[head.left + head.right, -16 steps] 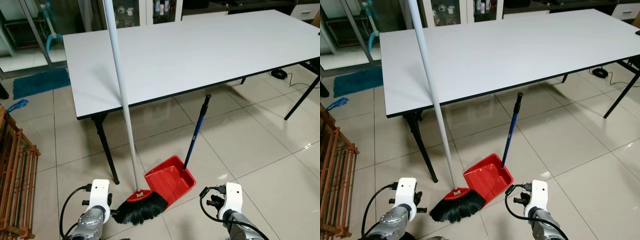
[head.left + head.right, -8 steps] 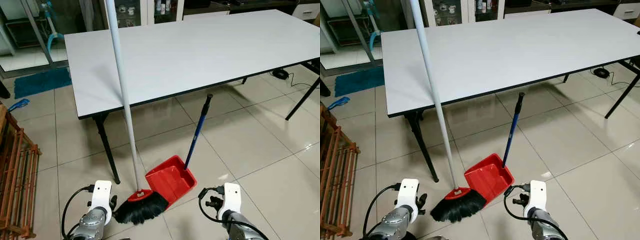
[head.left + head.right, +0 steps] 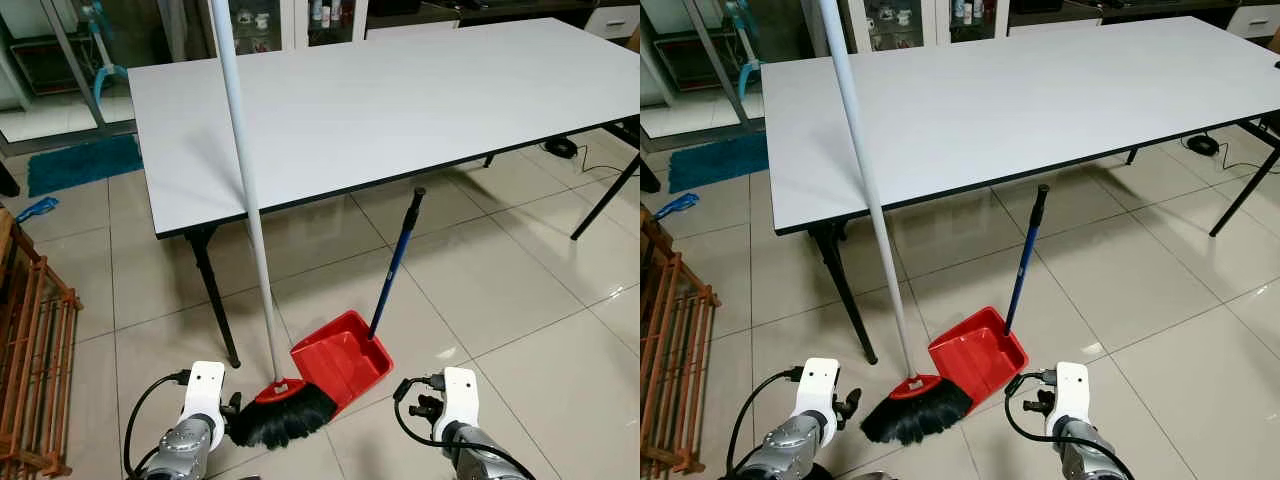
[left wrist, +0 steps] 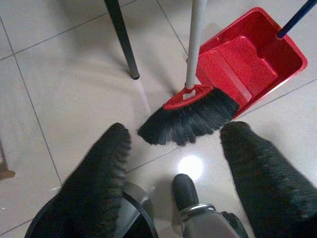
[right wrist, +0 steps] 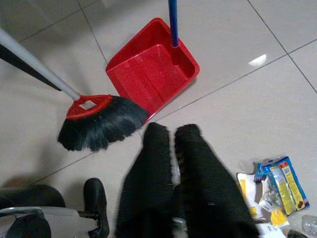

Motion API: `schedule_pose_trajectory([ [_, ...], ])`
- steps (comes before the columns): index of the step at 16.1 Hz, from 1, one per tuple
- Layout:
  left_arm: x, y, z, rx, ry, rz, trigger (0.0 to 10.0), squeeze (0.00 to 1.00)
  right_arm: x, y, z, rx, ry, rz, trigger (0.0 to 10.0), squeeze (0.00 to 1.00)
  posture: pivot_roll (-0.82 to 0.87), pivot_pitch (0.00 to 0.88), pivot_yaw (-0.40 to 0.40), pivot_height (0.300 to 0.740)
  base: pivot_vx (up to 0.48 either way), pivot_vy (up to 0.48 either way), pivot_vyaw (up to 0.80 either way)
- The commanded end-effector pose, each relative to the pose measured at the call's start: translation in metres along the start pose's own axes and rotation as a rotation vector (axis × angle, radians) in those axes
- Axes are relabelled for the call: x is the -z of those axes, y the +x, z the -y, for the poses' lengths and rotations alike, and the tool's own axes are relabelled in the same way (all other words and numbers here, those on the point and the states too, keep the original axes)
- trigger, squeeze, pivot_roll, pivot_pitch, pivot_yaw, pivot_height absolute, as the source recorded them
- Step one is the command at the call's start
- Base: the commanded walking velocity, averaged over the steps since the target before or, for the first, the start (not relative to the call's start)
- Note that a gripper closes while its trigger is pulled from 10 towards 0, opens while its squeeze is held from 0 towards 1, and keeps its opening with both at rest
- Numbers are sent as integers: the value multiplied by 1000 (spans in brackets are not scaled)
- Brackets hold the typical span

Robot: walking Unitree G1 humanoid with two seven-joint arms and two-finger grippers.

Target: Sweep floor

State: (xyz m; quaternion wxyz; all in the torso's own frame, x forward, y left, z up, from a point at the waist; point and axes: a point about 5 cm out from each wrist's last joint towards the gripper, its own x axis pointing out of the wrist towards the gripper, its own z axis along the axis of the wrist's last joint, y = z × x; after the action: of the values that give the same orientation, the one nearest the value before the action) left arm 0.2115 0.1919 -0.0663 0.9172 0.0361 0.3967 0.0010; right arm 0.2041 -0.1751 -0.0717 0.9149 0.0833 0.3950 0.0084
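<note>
One table leg (image 4: 121, 39) — beside broom (image 4: 190, 111)

Broom (image 3: 262, 330) leans against table (image 3: 400, 100) front edge; dustpan (image 3: 340, 358) on floor just right of its bristles.

This is a room in a home, a plain dining or utility space floored in glossy pale tiles (image 3: 480, 280). A long white table (image 3: 400, 100) on black legs takes up the middle, with glass-fronted cabinets (image 3: 260, 20) holding small items behind it, a blue mat (image 3: 80, 165) by a doorway and a wooden rack (image 3: 30, 350) at one side. A broom (image 3: 282, 410) leaning on the table's edge, a red dustpan (image 3: 340, 360) on the floor and a cable (image 3: 560, 150) under the far end add to the lived-in household look.
</note>
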Motion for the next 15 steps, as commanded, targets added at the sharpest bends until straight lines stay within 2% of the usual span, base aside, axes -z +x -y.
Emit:
schedule_pose_trajectory([
  [1,3,0,2,12,14,-19,10000,1000,3,0,-1,-8,-11,-22,10000,1000,-3,0,-2,740,0,0,0],
  [15,1,0,2,14,4,-13,10000,1000,-2,1,0,3,-7,4,10000,1000,-1,13,-9,740,0,0,0],
])
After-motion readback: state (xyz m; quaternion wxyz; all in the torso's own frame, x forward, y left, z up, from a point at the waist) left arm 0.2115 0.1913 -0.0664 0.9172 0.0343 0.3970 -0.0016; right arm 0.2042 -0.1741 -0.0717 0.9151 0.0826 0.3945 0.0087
